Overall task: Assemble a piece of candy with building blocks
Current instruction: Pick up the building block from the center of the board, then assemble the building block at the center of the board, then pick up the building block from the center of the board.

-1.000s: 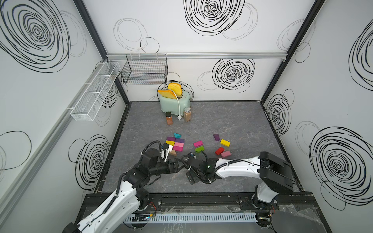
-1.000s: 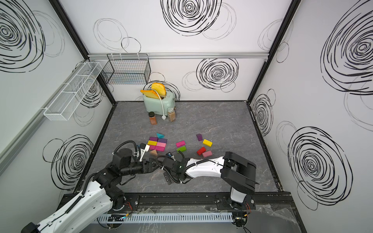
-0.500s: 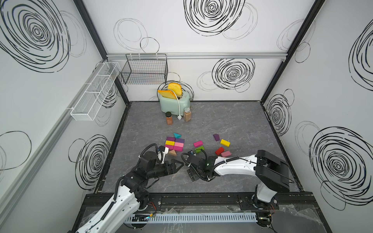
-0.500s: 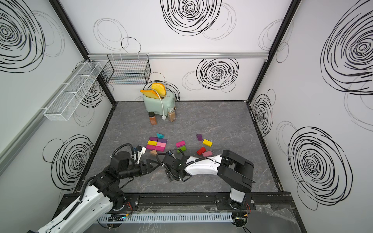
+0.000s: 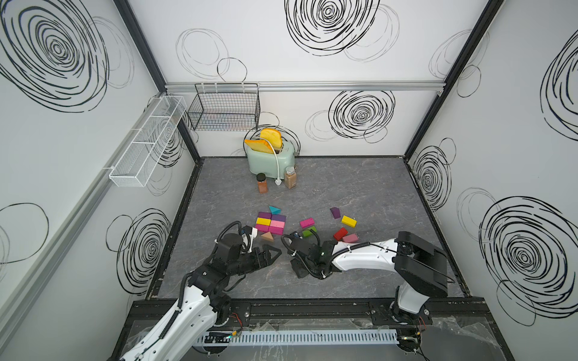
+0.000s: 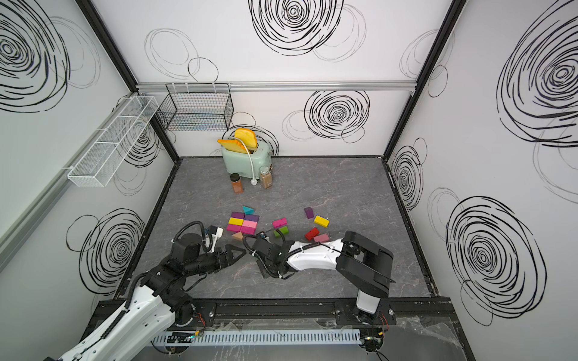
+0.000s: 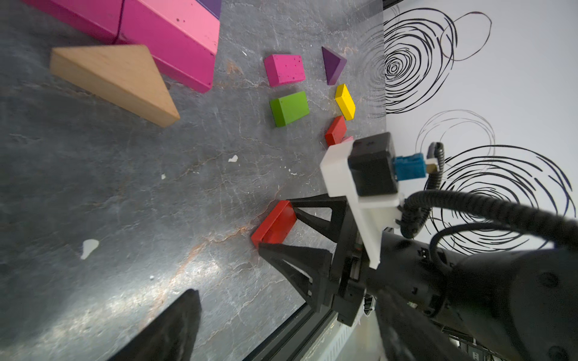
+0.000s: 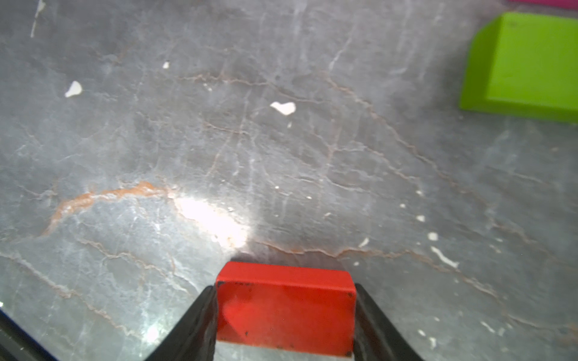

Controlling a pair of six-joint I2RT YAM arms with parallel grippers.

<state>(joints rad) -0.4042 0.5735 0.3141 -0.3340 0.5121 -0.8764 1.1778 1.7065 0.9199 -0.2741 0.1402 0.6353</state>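
My right gripper [image 8: 284,292] is shut on a red brick [image 8: 286,308] low over the grey floor, one finger on each short side. The left wrist view shows the same red brick [image 7: 275,225] between those black fingers [image 7: 292,254]. In both top views the brick is hidden under the right gripper [image 5: 294,259]. My left gripper [image 5: 275,254] stands open and empty just left of it. Behind lies a packed group of purple, yellow, pink and magenta bricks [image 5: 271,223], with a teal triangle [image 5: 274,209] and a tan triangle [image 5: 267,236] at its ends.
Loose blocks lie right of the group: magenta [image 5: 306,223], green [image 5: 309,232], purple triangle [image 5: 335,212], yellow [image 5: 348,221], red [image 5: 340,233], pink [image 5: 350,238]. A mint toaster [image 5: 270,159] and two spice jars [image 5: 262,183] stand at the back wall.
The right gripper's jaws have closed onto the red brick. The left arm has drawn back a little towards the front left, its gripper still open.
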